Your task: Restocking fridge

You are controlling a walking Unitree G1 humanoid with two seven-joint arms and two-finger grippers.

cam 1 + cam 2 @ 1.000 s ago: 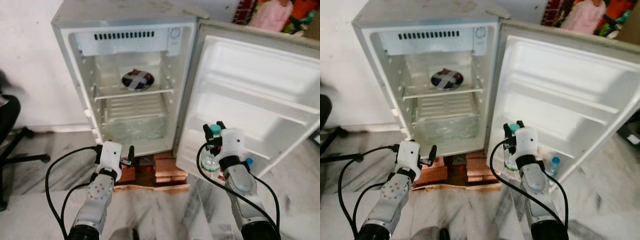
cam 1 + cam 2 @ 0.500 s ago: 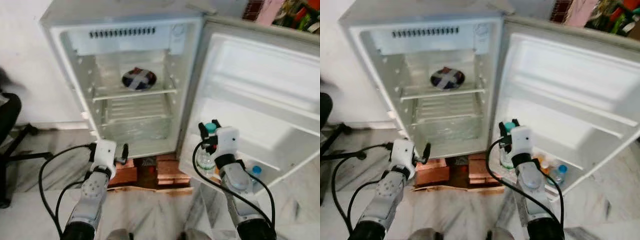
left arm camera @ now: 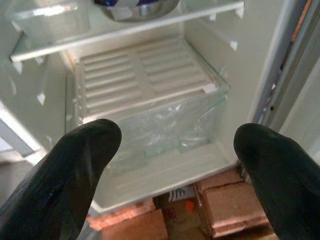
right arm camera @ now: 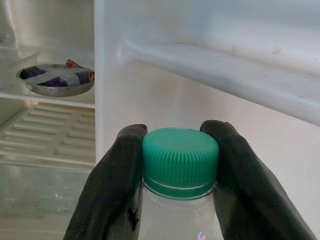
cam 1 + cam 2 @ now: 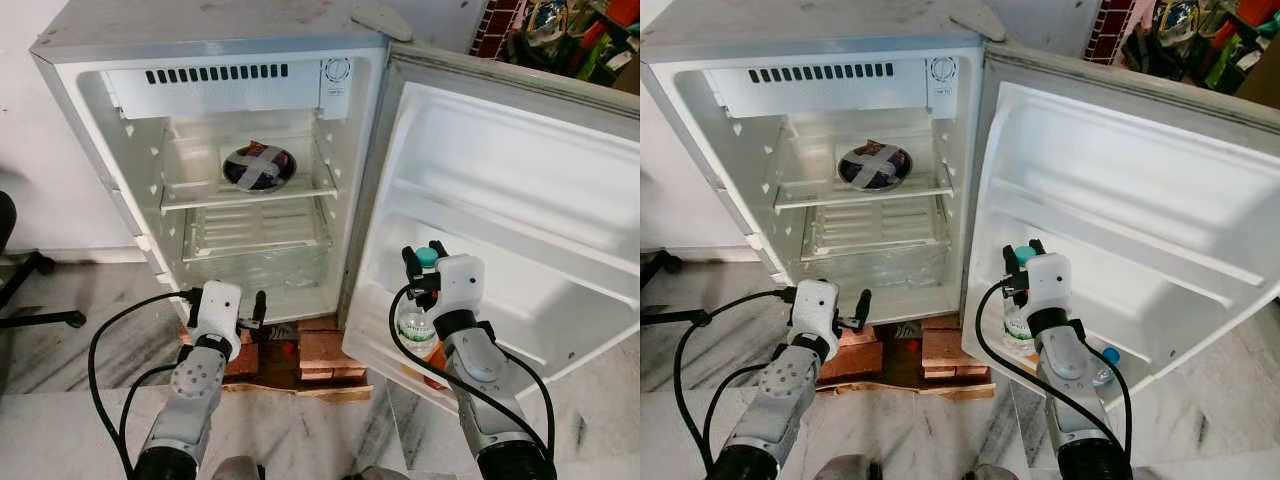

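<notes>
My right pincer point(image 4: 180, 165) is clamped on a clear bottle point(image 5: 414, 322) just under its green cap point(image 4: 180, 155), one black finger point(image 4: 112, 190) pressed to each side of the neck. I hold the bottle upright in front of the open fridge door point(image 5: 520, 190), at the level of the door's lowest shelf point(image 5: 455, 370), where a second bottle with a blue cap point(image 5: 1102, 357) lies further out from the hinge and something orange shows just beside my bottle. My left pincer point(image 3: 175, 165) hangs with its fingers wide apart and nothing between them, pointed into the lower part of the fridge point(image 5: 225, 150) in front of the clear crisper drawer point(image 3: 150, 125) with its ribbed white lid. Above that drawer, on the fridge's glass shelf point(image 5: 245, 195), sits a round metal bowl point(image 5: 258, 166) holding dark packets crossed with pale tape. Under the fridge, red bricks point(image 5: 325, 350) prop it up off a grey marbled floor point(image 5: 60, 400). To the fridge's hinge side, past the top of the door, colourful clutter point(image 5: 575, 40) is piled beside a red lattice.
</notes>
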